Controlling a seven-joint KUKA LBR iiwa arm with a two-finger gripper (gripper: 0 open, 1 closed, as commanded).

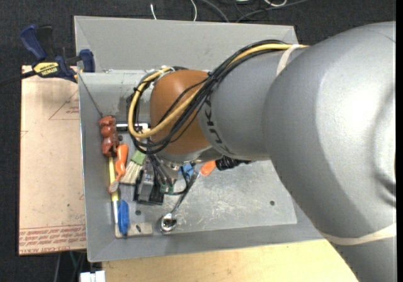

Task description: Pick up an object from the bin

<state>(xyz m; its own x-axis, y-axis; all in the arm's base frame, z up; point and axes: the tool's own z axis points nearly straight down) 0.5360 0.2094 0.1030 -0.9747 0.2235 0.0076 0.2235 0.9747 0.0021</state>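
Nothing visibly held. Closest to the gripper (150,191), just to its left: a pale green block (137,159) and a beige piece (130,174), lying in the left part of the grey bin (252,202), about midway along that side. Likely candidates for the pick, judging by nearness alone.

Further left, hard against the wall: two reddish-brown lumps (107,126), an orange piece (120,156), a yellow stick (113,180) and a blue pen-like thing (121,214), strung out in a row. A natural place for small things to settle, given the sloping side. Nearer the front edge, apart from the row, a shiny round metal piece (168,222).

Impossible to tell whether the gripper is open or closed: tucked beneath the orange cover (176,111) and looped cables (141,120) on the wrist. Set low, close to the floor, presumably to get in among such small, crowded things. Little room beside the wall for a clean grasp.
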